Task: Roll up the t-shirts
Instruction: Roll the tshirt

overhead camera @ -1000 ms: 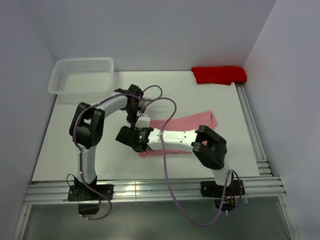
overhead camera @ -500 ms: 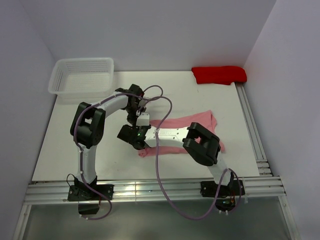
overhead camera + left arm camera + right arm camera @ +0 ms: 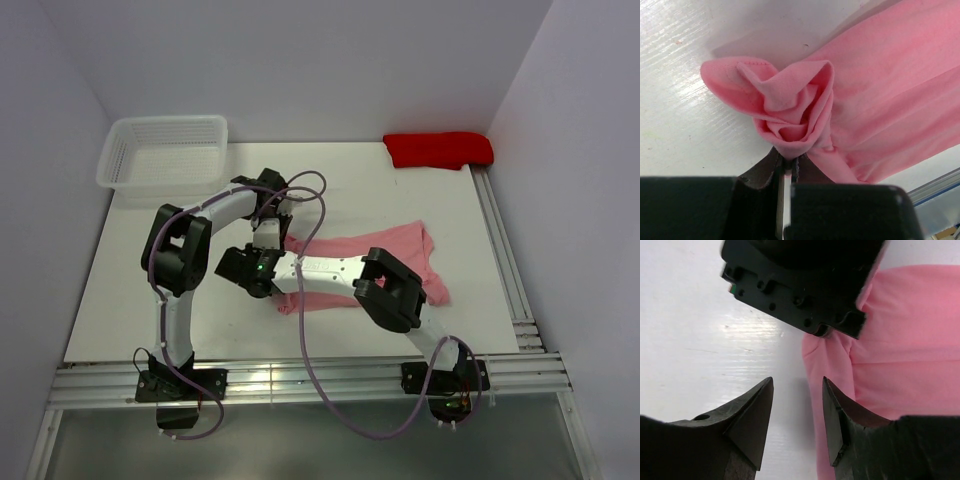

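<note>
**Shirt end clamped by left; right jaws apart**

My left gripper (image 3: pixel 787 164) is clamped on the t-shirt (image 3: pixel 875 85). Its fingers press together on a twisted, bunched knot of fabric at the shirt's left end. The rest of the shirt lies as a long pink band on the table (image 3: pixel 130 290), running from mid-table toward the right.

My right gripper (image 3: pixel 797 390) stands with its fingers apart just beside that same end. Bare table shows between them. One finger overlaps the pink edge, and nothing is held.

A basket (image 3: pixel 165 150) sits at the far left corner, and a red cloth (image 3: pixel 438 150) lies at the far right.
</note>
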Controlling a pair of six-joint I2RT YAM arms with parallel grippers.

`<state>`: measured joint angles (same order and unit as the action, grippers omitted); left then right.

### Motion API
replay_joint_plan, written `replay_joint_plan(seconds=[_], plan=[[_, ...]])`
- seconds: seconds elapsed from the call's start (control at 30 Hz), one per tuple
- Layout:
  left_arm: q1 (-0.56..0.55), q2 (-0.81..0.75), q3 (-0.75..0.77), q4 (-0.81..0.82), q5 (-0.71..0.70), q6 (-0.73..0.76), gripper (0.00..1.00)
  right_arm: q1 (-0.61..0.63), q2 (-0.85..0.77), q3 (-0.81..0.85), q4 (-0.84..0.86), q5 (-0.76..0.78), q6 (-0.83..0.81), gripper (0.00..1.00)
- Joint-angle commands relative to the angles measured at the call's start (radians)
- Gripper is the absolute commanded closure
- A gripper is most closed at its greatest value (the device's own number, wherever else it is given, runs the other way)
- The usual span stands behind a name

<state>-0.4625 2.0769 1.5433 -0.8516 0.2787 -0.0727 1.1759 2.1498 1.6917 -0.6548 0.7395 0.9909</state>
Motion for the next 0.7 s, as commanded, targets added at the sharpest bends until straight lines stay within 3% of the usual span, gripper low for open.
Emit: replay_joint_plan(seconds=[0.0,0.2,0.5,0.67], plan=[[-0.007,0.008,0.029,-0.015,-0.021,-0.004,0.98,0.001,0.053,0.048,-0.069,0.067,-0.021,0.49],[-0.007,0.008,0.031,-0.017,-0.024,-0.001,0.98,-0.001,0.111,0.089,-0.167,0.095,0.02,0.49],[-0.008,0.018,0.047,-0.023,-0.024,-0.001,0.9,0.013,0.105,-0.006,-0.17,0.025,0.075,0.51],[-0.007,0.023,0.072,-0.024,-0.009,-0.001,0.8,0.018,0.082,-0.05,-0.144,-0.025,0.126,0.64]])
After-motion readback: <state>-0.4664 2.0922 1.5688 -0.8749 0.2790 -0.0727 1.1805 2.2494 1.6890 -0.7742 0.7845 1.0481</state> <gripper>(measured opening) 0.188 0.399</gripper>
